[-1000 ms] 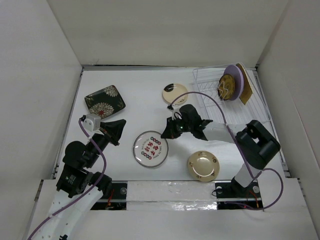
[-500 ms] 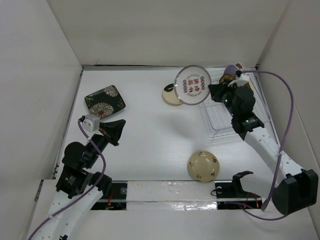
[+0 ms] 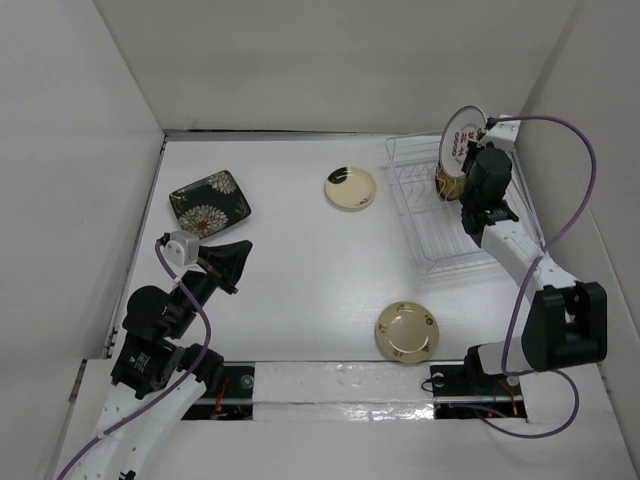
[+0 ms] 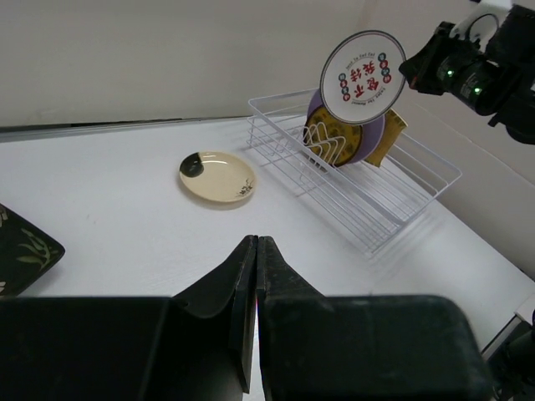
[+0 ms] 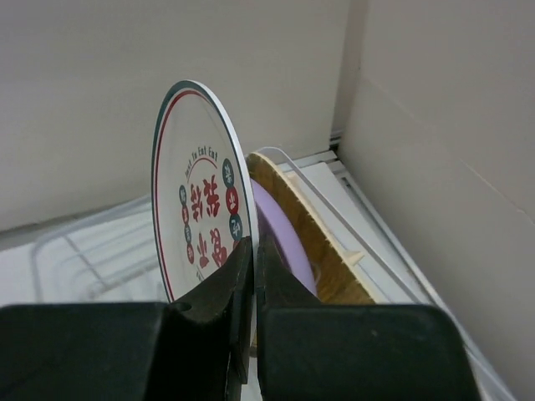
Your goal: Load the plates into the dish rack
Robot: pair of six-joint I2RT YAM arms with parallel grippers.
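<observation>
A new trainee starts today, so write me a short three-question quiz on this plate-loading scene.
1. True or false: the right gripper holds the red-patterned plate on edge above the dish rack.
2. How many plates lie flat on the table?
3. The left gripper is: A open; B shut on a plate; C shut, empty.
Key: 1 true; 2 three: black square plate, cream plate, tan plate; 3 C.

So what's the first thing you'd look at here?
The white plate with red writing stands out first. The right tool pinches its rim and holds it up on edge above the dish rack in the far right corner. After that, the black flowery plate lying flat over on the left side, well away from the rack.
</observation>
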